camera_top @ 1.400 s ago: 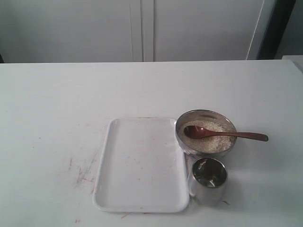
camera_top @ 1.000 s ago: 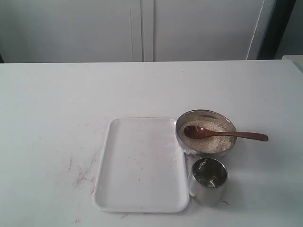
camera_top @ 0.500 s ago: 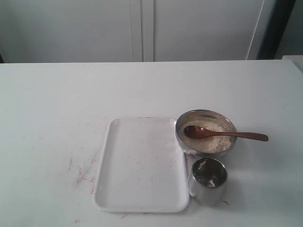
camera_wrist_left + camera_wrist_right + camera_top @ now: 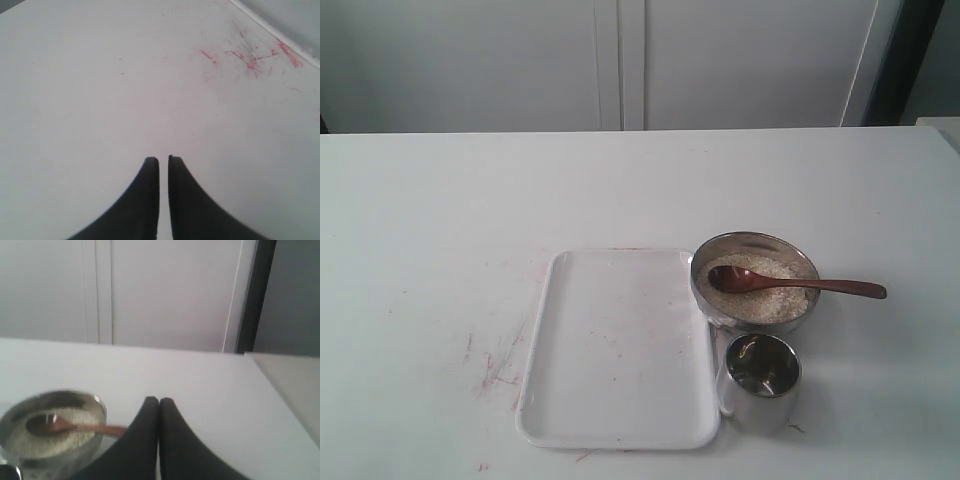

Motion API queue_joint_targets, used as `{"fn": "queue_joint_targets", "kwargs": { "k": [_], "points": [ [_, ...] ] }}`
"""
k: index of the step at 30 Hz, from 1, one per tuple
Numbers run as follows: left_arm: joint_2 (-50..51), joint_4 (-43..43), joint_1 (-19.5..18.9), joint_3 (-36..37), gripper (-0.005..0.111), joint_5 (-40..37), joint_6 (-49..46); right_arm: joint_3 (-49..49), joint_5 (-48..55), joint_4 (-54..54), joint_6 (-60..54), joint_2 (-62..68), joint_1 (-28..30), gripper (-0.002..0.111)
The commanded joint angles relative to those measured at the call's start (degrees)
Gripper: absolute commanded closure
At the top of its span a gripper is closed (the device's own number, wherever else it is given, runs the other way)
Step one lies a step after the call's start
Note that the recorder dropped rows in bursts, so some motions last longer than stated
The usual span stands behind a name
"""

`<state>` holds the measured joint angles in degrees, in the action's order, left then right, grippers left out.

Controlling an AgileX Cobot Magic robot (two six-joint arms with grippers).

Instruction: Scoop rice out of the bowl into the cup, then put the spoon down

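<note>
The spoon point(image 4: 790, 284) rests on the rice point(image 4: 772, 302) in the bowl point(image 4: 752, 237), lower right of the exterior view, cup point(image 4: 760, 388) just below. Left gripper point(image 4: 163, 159) sits part open and right gripper point(image 4: 159, 400) pressed together, both empty.

Tally: single pieces on one table; grippers a pair.

Bowl point(image 4: 752, 244): 1, right of centre in the exterior view; rice point(image 4: 770, 303): 1 mass, inside it; spoon point(image 4: 800, 284): 1, head on the rice; cup point(image 4: 757, 410): 1, lower right of the frame; steel vessels in all: 2; white tray point(image 4: 615, 345): 1, lower centre; table point(image 4: 440, 220): 1; grippers: 2, the left gripper point(image 4: 163, 160) and the right gripper point(image 4: 159, 401), one in each wrist view.
</note>
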<state>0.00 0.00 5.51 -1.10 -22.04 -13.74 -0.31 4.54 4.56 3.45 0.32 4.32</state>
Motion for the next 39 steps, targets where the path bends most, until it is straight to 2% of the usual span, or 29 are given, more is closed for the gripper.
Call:
{"fn": "queue_joint_targets", "kwargs": {
  "k": [1,6,11,16,18,20,22,27,33,39],
  "points": [
    [0.0,-0.32,0.4,0.52,0.092,-2.85,0.27,0.31,-10.77,-0.04,0.0,-0.32,0.29,0.108],
    [0.0,-0.32,0.4,0.52,0.092,-2.85,0.27,0.31,-16.86,-0.04,0.5,-0.32,0.29,0.108],
    [0.0,-0.32,0.4,0.52,0.092,-2.85,0.27,0.31,-18.19,-0.04,1.65,-0.32,0.29,0.108],
    [0.0,-0.32,0.4,0.52,0.092,-2.85,0.27,0.31,-17.05,-0.04,25.91,-0.32,0.29,0.108],
    [0.0,-0.32,0.4,0.52,0.092,-2.85,0.27,0.31,-10.76,-0.04,33.04,-0.32,0.29,0.108],
    [0.0,-0.32,0.4,0.52,0.092,-2.85,0.27,-2.27,-1.21,-0.04,35.54,-0.32,0.29,0.108],
    [0.0,-0.32,0.4,0.52,0.092,-2.85,0.27,-5.73,6.84,-0.04,34.6,-0.32,0.04,0.108],
    [0.0,-0.32,0.4,0.52,0.092,-2.85,0.27,-17.08,20.84,-1.17,23.38,5.55,-2.7,0.108],
    [0.0,-0.32,0.4,0.52,0.092,-2.85,0.27,-35.49,35.24,-4.56,9.84,26.85,-7.52,0.108],
    [0.0,-0.32,0.4,0.52,0.092,-2.85,0.27,-58.09,53.82,-8.08,-7.17,49.87,-8.28,0.108]
  ]
}}
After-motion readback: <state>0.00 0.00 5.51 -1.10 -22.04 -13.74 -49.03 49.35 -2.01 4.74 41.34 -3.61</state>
